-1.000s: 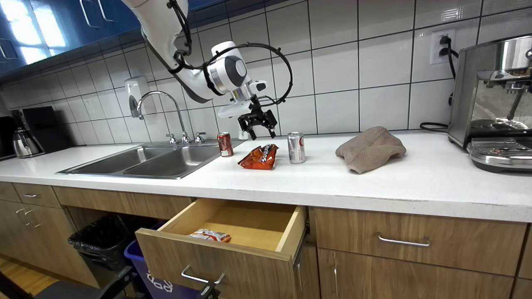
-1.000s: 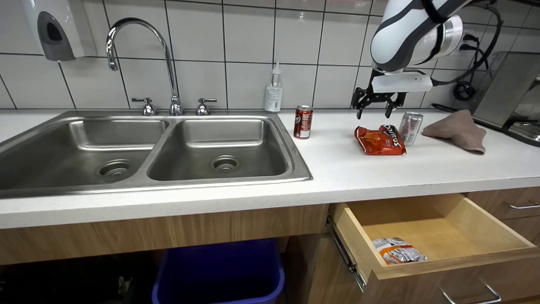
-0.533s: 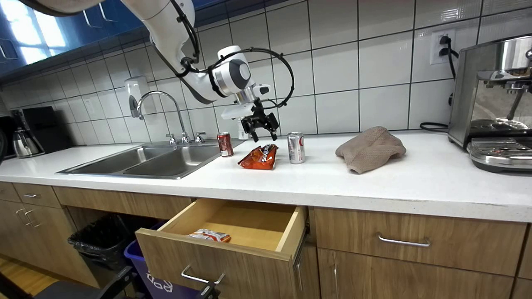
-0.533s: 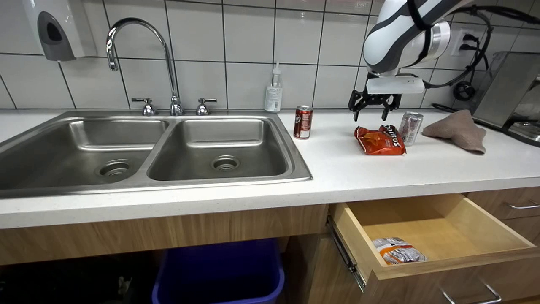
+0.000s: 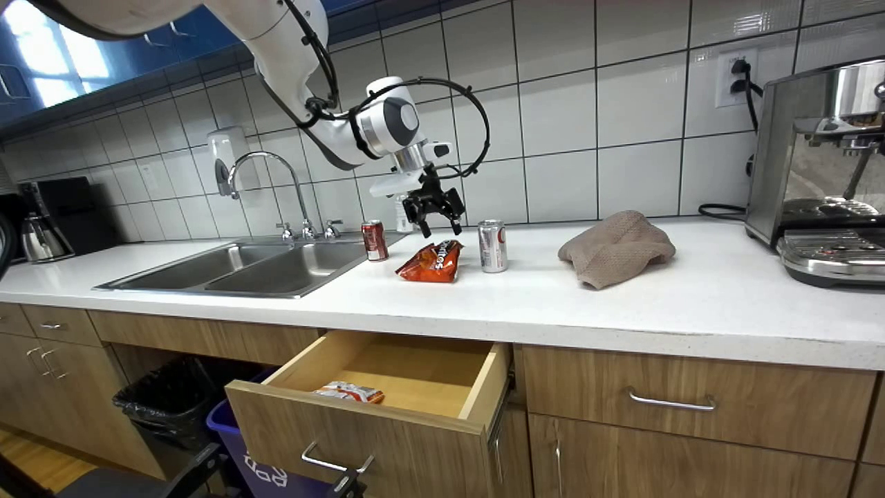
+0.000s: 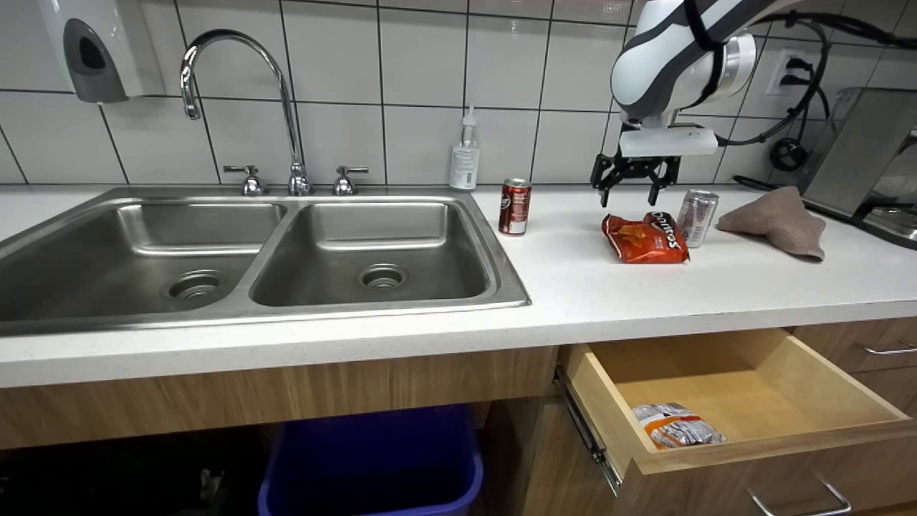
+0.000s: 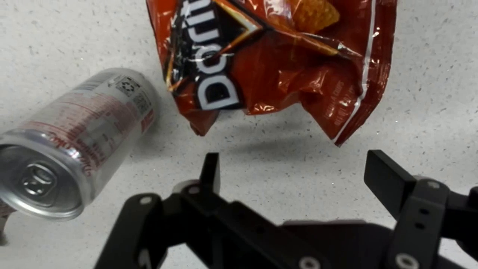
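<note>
The claw (image 7: pixel 293 164) hung spread and empty near the Doritos bag (image 7: pixel 280 63) on the counter (image 6: pixel 716 287). It seemed an approach, probably calling for centring over the bag, then lowering.

Chip bag (image 7: pixel 283 67): red-orange, black panel with white lettering, white stripe near one edge. Gripper (image 7: pixel 293 166): black, with grey bolt heads. Silver can (image 7: pixel 93 119): printed in red. Red can (image 6: pixel 514 208): silver top. Counter (image 7: pixel 74 41): white, flecked grey. Cloth (image 5: pixel 615 249): greyish brown. Drawer (image 5: pixel 401 436): brown wood grain outside, pale yellow inside. Packet (image 6: pixel 677 426): silver, orange band. Tiles (image 5: pixel 553 124): off-white, dark grid lines. Cupboards (image 5: pixel 131 55): deep blue.
</note>
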`<state>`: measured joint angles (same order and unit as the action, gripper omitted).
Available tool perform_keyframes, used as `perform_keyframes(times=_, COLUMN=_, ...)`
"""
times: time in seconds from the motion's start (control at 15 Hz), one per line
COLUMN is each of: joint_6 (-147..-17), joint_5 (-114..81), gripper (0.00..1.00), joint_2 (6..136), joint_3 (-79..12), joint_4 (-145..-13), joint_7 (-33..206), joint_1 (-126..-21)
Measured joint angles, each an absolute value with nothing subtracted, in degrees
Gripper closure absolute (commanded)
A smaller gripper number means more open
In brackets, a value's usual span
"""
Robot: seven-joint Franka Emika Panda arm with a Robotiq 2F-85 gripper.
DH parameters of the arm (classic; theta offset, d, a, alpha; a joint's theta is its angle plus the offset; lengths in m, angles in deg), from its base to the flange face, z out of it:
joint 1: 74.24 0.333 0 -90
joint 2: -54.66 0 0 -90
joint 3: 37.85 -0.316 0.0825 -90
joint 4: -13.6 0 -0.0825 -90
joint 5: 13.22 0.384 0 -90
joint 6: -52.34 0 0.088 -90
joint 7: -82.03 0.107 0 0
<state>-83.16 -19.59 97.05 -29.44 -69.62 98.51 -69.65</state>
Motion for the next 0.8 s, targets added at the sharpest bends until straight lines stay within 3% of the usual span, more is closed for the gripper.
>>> perform_keyframes(times=0.8, joint_6=-82.1, joint_5=-19.6, gripper=0.0, joint_2=97.6, joint_3=-29.7, joint_4=-69.0, joint_7=98.5, joint_1=-69.8)
